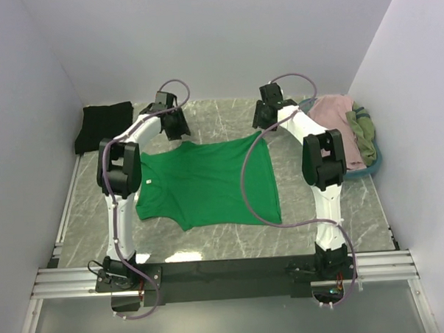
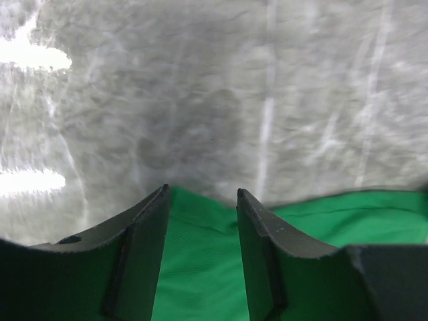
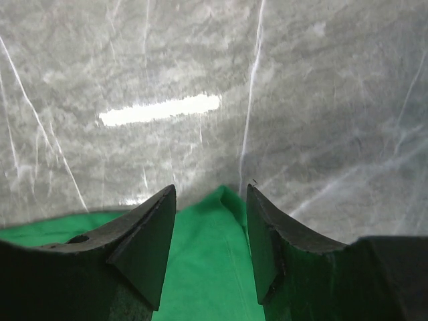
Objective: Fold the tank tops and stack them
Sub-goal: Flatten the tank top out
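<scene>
A bright green tank top [image 1: 208, 182] lies spread flat on the marble table in the middle. My left gripper [image 1: 180, 131] is at its far left corner, open, its fingers straddling the cloth edge [image 2: 200, 267]. My right gripper [image 1: 263, 125] is at the far right corner, open, with the cloth's corner [image 3: 207, 261] between its fingers. A black tank top [image 1: 102, 126] lies folded at the far left. A dusty pink top [image 1: 337, 124] and an olive top [image 1: 362, 131] lie heaped at the far right.
The pink and olive tops sit in a teal oval basket [image 1: 373, 163] against the right wall. White walls close in the table on the left, back and right. A metal rail [image 1: 226, 271] runs along the near edge at the arm bases.
</scene>
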Tool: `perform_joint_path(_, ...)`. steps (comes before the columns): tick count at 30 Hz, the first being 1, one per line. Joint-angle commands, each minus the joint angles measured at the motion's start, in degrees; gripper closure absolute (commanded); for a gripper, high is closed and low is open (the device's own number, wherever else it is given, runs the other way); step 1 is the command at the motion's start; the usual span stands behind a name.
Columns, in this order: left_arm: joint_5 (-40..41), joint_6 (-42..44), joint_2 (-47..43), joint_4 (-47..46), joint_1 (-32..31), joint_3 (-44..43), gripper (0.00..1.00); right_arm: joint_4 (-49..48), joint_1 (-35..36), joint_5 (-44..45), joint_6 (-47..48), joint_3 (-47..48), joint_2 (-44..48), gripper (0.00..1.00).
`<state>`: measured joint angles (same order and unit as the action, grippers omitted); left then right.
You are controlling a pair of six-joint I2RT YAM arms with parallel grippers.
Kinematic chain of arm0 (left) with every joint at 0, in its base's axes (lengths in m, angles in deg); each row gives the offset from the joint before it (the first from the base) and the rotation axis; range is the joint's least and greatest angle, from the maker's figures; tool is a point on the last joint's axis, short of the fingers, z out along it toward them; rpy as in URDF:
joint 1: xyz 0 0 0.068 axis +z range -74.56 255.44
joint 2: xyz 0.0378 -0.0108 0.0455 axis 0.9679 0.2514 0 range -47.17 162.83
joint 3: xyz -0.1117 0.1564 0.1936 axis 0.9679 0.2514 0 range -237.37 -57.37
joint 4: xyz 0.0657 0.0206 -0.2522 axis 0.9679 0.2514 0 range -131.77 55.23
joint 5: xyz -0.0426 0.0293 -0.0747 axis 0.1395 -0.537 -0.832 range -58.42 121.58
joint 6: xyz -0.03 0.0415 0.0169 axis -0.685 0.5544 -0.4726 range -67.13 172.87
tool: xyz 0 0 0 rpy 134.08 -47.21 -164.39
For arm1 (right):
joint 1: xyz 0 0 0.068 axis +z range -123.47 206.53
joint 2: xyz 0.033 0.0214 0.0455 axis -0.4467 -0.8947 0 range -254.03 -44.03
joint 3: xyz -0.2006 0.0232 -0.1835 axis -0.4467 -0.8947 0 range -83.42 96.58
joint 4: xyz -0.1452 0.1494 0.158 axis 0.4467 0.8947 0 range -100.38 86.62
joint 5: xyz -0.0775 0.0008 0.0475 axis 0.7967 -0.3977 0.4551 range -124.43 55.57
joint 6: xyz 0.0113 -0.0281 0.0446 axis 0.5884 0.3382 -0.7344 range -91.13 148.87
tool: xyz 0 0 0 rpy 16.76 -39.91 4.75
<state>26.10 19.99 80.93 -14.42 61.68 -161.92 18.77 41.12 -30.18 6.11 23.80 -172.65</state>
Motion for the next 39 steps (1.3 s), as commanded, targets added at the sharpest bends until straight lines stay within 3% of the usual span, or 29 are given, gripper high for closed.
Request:
perform_joint_path(1, -7.17, 4.84, 0.48, 0.05, 1.37, -6.53, 0.49, -0.04, -0.35, -0.47, 1.93, 1.33, 1.96, 0.46)
perform_joint_path(21, -6.31, 7.04, 5.59, 6.22, 1.28, -7.07, 0.49, -1.99, -0.53, -1.09, 1.23, -3.42, 1.97, 0.6)
perform_joint_path(31, -8.59, 7.48, 7.35, 4.64, 0.58, -6.89, 0.5, -2.69, -0.53, -1.44, 0.79, -4.21, 2.67, 0.73)
perform_joint_path(34, -8.68, 6.96, 7.61, 4.38, 0.58, -6.81, 0.58, -2.69, -0.53, -1.27, 0.7, -4.3, 2.84, 0.75)
perform_joint_path(37, -7.71, 6.34, 7.35, 3.59, 0.66, -6.54, 0.78, -2.87, -0.53, -1.18, 0.53, -4.65, 3.2, 0.78)
perform_joint_path(38, -7.19, 5.73, 7.0, 3.41, 0.75, -6.45, 0.93, -2.95, -0.61, -1.0, 0.53, -4.91, 3.37, 0.8)
perform_joint_path(39, -6.83, 5.2, 6.73, 2.62, 1.1, -6.28, 0.99, -3.22, -0.61, -0.91, 0.44, -5.18, 3.55, 0.81)
